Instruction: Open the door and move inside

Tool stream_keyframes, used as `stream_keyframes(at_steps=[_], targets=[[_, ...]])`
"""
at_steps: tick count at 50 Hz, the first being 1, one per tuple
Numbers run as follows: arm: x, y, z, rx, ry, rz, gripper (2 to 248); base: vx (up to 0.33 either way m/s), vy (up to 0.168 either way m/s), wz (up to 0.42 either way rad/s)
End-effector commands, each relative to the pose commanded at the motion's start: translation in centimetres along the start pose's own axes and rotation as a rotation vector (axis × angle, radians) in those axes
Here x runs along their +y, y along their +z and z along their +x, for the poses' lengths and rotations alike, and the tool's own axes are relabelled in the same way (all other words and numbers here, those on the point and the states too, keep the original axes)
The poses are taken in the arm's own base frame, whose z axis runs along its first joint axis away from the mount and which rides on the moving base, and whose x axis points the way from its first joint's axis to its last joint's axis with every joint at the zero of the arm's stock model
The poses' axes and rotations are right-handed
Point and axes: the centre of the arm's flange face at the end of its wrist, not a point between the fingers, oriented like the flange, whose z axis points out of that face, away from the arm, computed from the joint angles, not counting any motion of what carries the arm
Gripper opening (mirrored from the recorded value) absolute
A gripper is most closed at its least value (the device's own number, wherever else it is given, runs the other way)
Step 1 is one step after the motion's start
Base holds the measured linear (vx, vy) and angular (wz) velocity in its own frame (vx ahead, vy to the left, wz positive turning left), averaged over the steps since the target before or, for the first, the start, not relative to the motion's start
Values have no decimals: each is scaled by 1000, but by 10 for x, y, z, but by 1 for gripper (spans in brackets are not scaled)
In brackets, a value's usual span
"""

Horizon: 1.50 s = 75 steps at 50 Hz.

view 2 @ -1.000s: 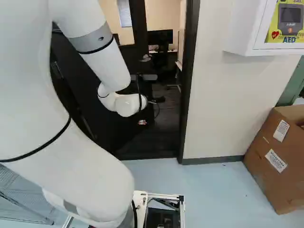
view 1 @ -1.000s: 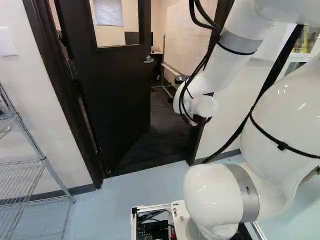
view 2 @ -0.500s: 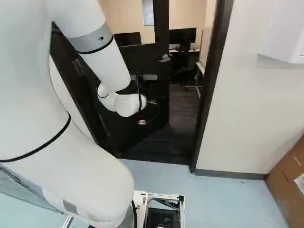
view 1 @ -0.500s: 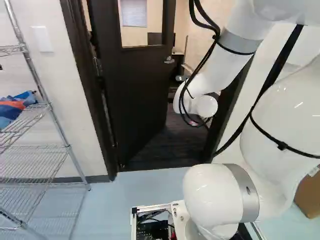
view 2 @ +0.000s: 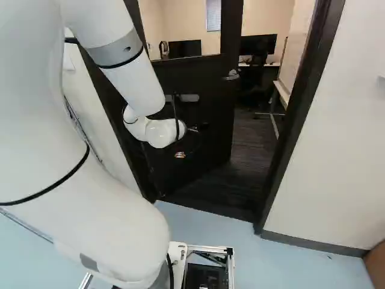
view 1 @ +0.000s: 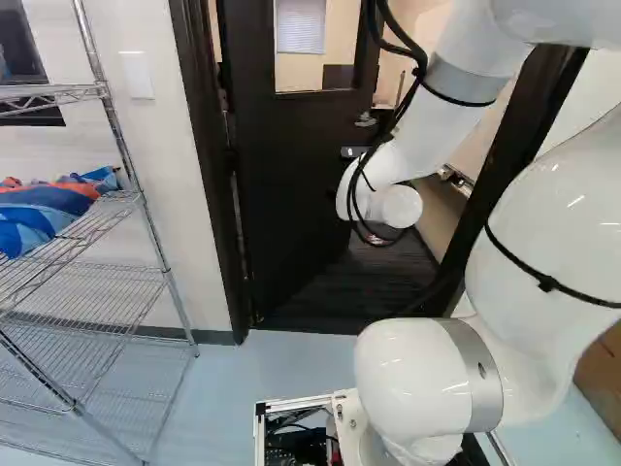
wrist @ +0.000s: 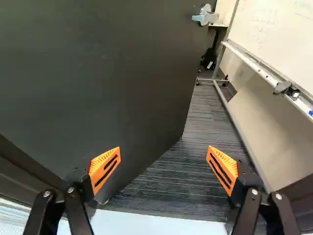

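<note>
Near walls: white wall [view 1: 179, 214] at the left of the left base view, with a pale plate [view 1: 137, 76] at upper left; another white wall [view 2: 343, 150] at the right of the right base view, edged below by a dark baseboard [view 2: 313, 242].
Floor: pale blue floor [view 1: 301, 364] in front, dark striped carpet [wrist: 195, 166] beyond.
Rack: wire shelving [view 1: 155, 232], left base view, left side, with blue-and-orange fabric [view 1: 39, 218] on it.
Far room: beige wall [view 2: 264, 18], monitors [view 2: 258, 44], dark chair [view 2: 257, 78].
Window: blinds [view 2: 213, 15], top centre, right base view.
Whiteboard: whiteboard [wrist: 279, 34] beside the carpet.
Corner: brown cardboard box [view 2: 376, 265], lower right, right base view.
</note>
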Motion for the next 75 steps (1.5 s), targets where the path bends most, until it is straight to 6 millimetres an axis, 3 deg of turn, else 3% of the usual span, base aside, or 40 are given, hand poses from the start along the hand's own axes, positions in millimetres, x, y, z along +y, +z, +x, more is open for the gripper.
stream_keyframes(at_steps=[75], targets=[[0, 0, 0, 0, 0, 0, 247, 85, 21, -8]])
